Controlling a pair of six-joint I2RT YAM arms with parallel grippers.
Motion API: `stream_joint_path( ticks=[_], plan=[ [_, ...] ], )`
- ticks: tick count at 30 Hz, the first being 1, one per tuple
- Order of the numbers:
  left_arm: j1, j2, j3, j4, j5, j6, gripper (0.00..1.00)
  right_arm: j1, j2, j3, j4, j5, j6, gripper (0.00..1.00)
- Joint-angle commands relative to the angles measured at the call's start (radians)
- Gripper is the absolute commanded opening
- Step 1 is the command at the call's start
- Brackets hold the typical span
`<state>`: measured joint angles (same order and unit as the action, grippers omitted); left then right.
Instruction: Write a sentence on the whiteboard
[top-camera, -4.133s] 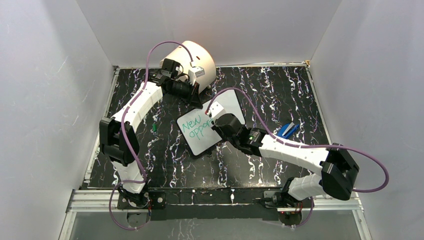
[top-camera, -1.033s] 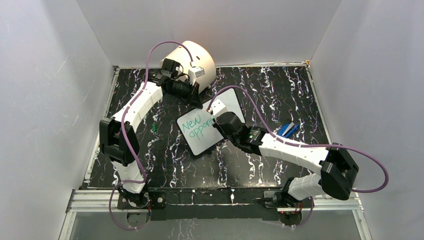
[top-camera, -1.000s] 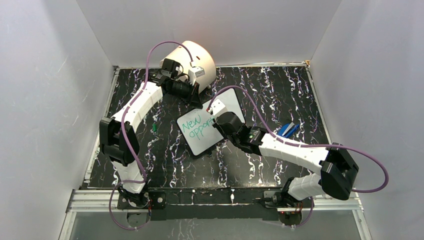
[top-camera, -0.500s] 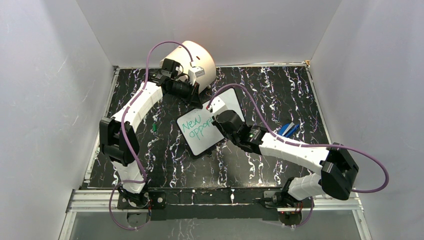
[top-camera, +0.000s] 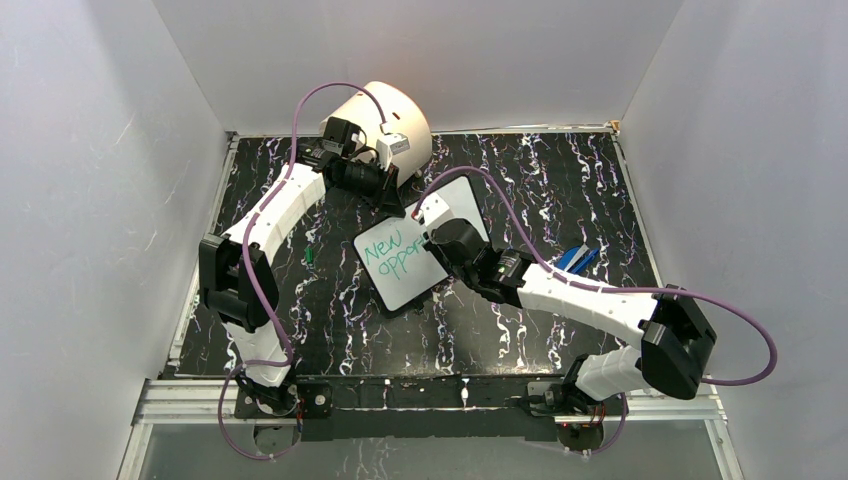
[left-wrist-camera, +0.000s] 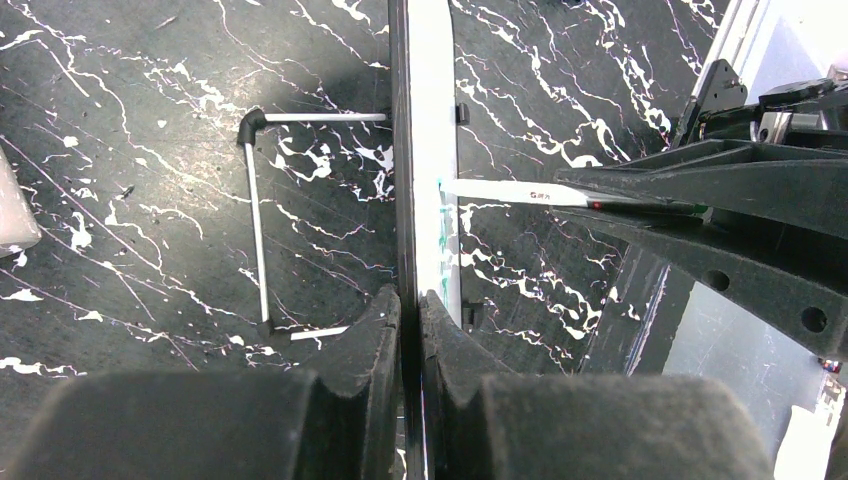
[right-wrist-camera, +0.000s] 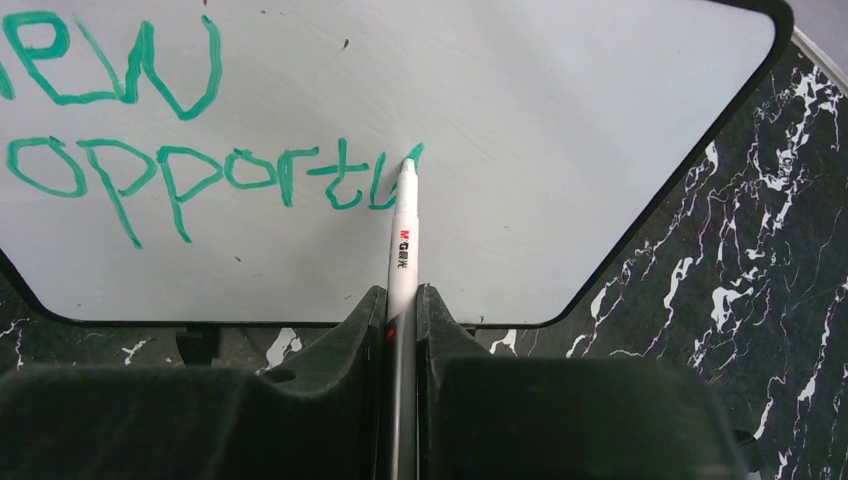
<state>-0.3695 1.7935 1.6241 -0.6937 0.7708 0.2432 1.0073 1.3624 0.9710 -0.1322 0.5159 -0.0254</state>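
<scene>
A small green object (top-camera: 310, 256) lies on the black marbled bench (top-camera: 560, 180) at far left, just beside the left arm. That arm reaches toward the back of the bench, where a big cream cylinder (top-camera: 385, 105) lies on its side behind its wrist. The left pincer (left-wrist-camera: 410, 300) is clamped on the far edge of the whiteboard (top-camera: 405, 285), one finger pressed to each face. The left wrist view catches the board edge-on, with a thin wire frame (left-wrist-camera: 255, 230) jutting from its back face over the bench.

The whiteboard sits near the middle of the bench, between the two arms and turned at an angle. The sentence (right-wrist-camera: 170, 170) runs across it in green, reading "New" on one line and "opportu" on the line beneath. A white marker (right-wrist-camera: 402, 240) meets the board at the end of the last green stroke, its tip touching the white surface. The right pincer (right-wrist-camera: 400, 300) is closed on the marker's barrel, its dark fingers gripping it from both sides.

At right, beyond the right arm's forearm, a blue object (top-camera: 575, 260) rests on the bench, well apart from the board.
</scene>
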Motion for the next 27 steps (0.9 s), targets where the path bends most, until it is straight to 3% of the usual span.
stream_joint_path(
  ticks=[1, 27],
  plan=[
    [-0.009, 0.004, -0.016, -0.095, -0.003, 0.027, 0.0, -0.005, 0.006, 0.022, -0.024, -0.029, 0.018, 0.0],
    [-0.011, 0.013, -0.012, -0.096, -0.002, 0.025, 0.0, -0.008, -0.016, -0.02, -0.072, -0.006, 0.051, 0.0]
  ],
)
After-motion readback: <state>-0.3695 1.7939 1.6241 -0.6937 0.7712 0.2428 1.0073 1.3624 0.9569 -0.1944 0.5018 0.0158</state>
